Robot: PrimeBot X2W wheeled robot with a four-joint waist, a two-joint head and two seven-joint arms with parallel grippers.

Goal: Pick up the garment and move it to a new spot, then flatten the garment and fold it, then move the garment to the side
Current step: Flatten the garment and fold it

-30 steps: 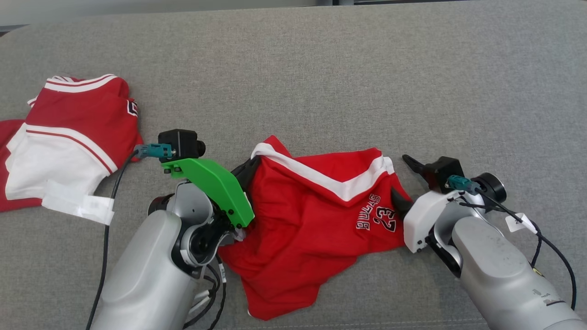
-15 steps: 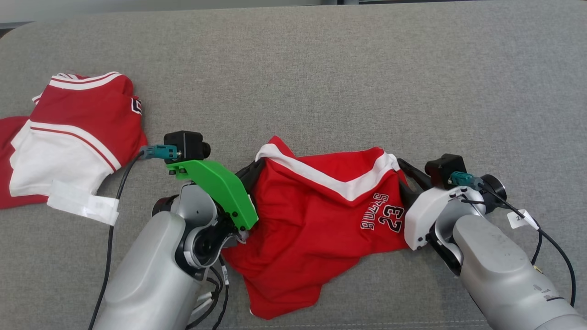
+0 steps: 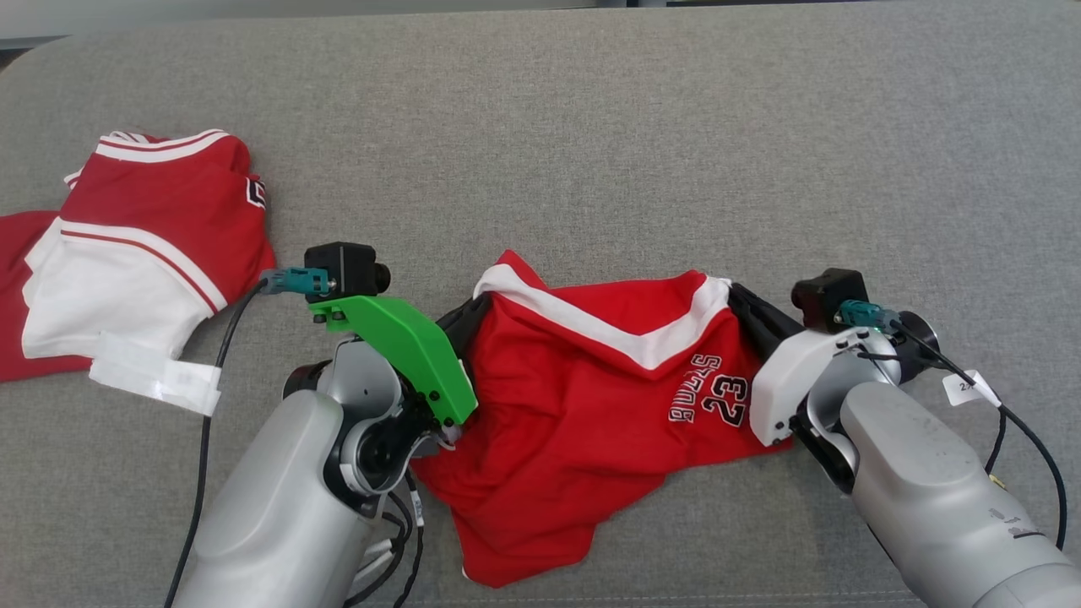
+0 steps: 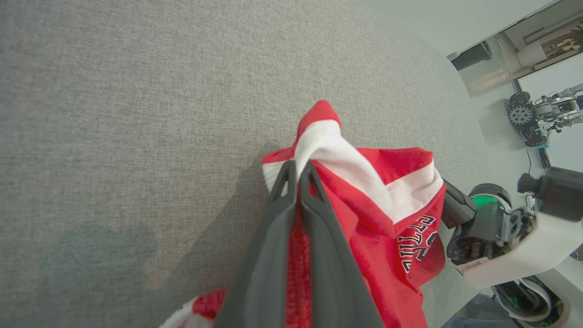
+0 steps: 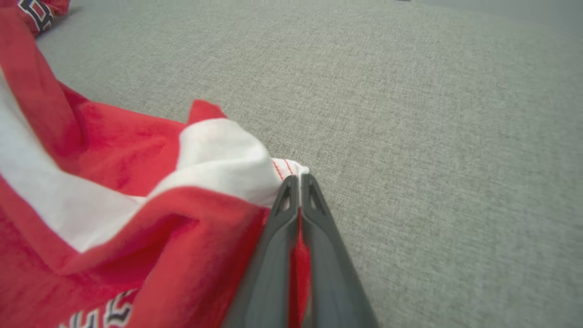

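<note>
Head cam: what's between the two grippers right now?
The red jersey. In the head view it spans the gap from the left gripper to the right gripper; the wrist views show each shut on its white-trimmed edge.

Robotics lab, grey fabric worktop, another wheeled robot beyond

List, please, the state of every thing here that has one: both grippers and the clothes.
jersey: crumpled, not yet flat, held at two corners of its white-banded edge.
left gripper: shut on the jersey.
right gripper: shut on the jersey.
other garment: folded, lying apart at the left, not held.
</note>
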